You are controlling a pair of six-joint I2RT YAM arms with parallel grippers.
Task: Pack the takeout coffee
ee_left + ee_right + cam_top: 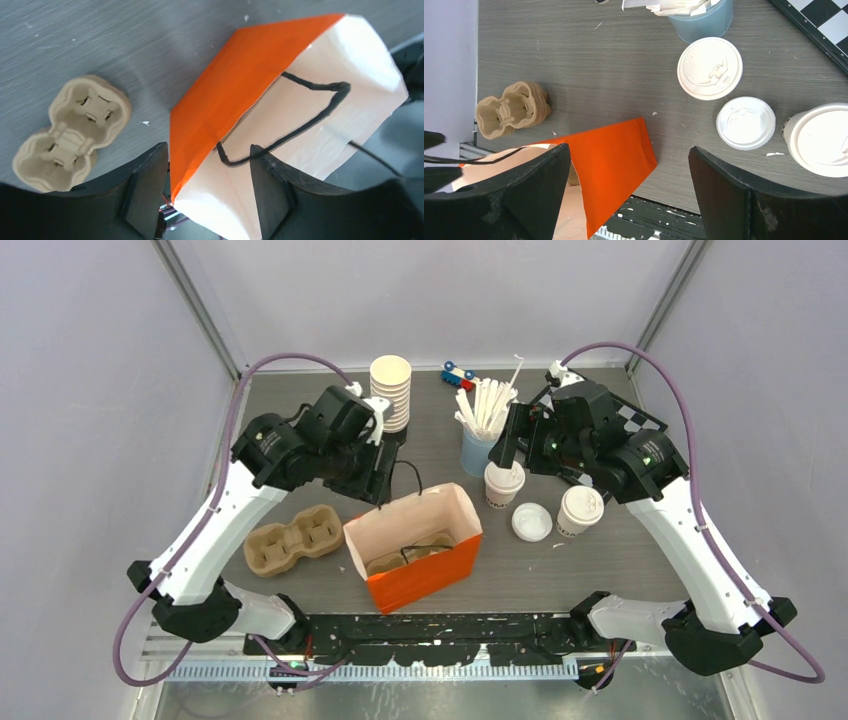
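Observation:
Two takeout coffees stand right of centre: a lidded white cup (503, 483) (709, 68) and another (579, 510) (821, 140) further right. Between them a loose white lid (531, 521) (745, 123) lies flat. The orange paper bag (415, 545) (240, 90) (609, 160) stands open at the middle with something brown inside. My left gripper (380, 478) (209, 147) is open at the bag's far left corner; the bag's edge and its black handle (300, 115) pass between the jaws. My right gripper (505, 445) (629, 149) is open and empty, up beside the nearer cup.
A brown pulp cup carrier (292, 540) (70, 132) (511, 109) lies left of the bag. At the back stand a stack of cream cups (390, 392), a light-blue cup of white sticks (480, 445) (701, 20) and a small toy car (458, 375). A checkered board (819, 20) lies at the right.

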